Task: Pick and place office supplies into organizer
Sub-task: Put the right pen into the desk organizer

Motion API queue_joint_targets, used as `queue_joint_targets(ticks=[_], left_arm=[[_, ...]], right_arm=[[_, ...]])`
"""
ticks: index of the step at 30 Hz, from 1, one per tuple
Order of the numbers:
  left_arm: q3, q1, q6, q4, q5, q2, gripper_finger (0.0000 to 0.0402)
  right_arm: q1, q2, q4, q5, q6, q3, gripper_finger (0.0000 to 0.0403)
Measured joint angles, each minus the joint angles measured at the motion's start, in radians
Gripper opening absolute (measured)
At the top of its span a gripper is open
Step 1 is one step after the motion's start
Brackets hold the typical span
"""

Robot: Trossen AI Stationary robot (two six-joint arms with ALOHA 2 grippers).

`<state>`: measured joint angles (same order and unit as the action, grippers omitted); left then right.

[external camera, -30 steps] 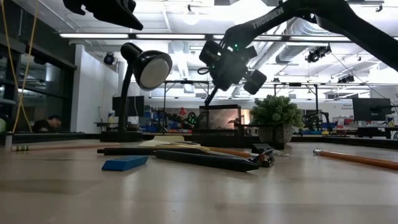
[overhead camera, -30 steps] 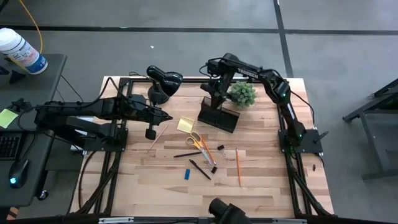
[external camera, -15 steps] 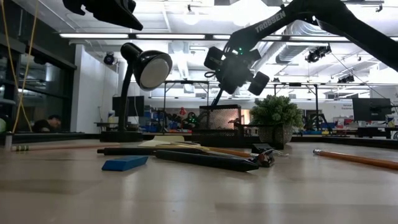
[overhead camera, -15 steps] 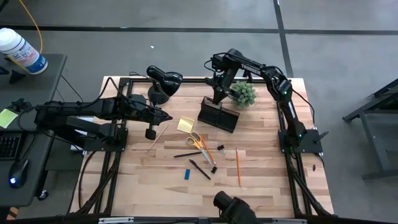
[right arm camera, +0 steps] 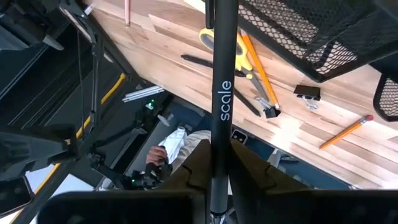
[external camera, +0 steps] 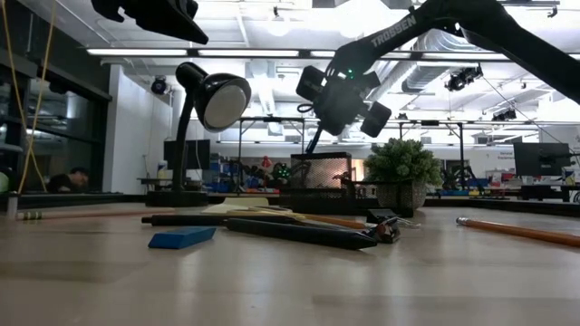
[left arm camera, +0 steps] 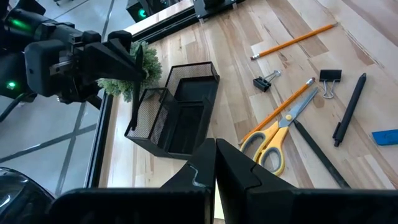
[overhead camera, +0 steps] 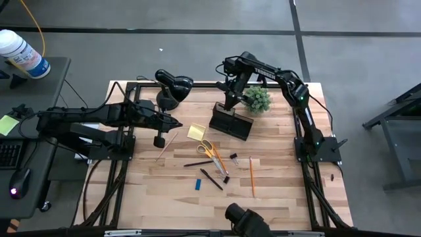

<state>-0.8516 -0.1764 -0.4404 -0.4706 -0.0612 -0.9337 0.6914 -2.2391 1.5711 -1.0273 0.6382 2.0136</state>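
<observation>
Black pen [right arm camera: 222, 93] clamped upright in the right end effector [overhead camera: 229, 92] hangs over the mesh organizer [overhead camera: 231, 123], beside the plant [overhead camera: 257, 99]. A clean drop calls for keeping the pen vertical, tip inside one compartment, before letting go. Scissors [overhead camera: 209, 150] and pencil [overhead camera: 251, 176] wait nearer on the surface [overhead camera: 276, 191]. Left end effector [overhead camera: 176, 123], fingers together, idles left of the organizer.

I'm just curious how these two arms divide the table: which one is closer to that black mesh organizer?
The right. Its gripper hangs just above the organizer, holding a black pen over it. The left gripper waits off to the organizer's side, near the table's left edge.
</observation>
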Motion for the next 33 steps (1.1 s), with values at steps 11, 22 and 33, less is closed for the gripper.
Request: queue_joint_targets(ticks=[11, 22, 33], left_arm=[[0.0, 0.0, 0.0, 0.0, -0.003, 0.0, 0.0001], [0.0, 0.0, 0.0, -0.002, -0.003, 0.0, 0.0001], [0.0, 0.0, -0.027, -0.002, -0.018, 0.0, 0.0001]], right_arm=[[-0.006, 0.0, 0.0, 0.007, 0.013, -0.031, 0.0034], [-0.068, -0.001, 0.001, -0.03, -0.094, -0.238, 0.0045], [-0.063, 0.001, 0.0, -0.031, -0.149, -0.196, 0.0052]])
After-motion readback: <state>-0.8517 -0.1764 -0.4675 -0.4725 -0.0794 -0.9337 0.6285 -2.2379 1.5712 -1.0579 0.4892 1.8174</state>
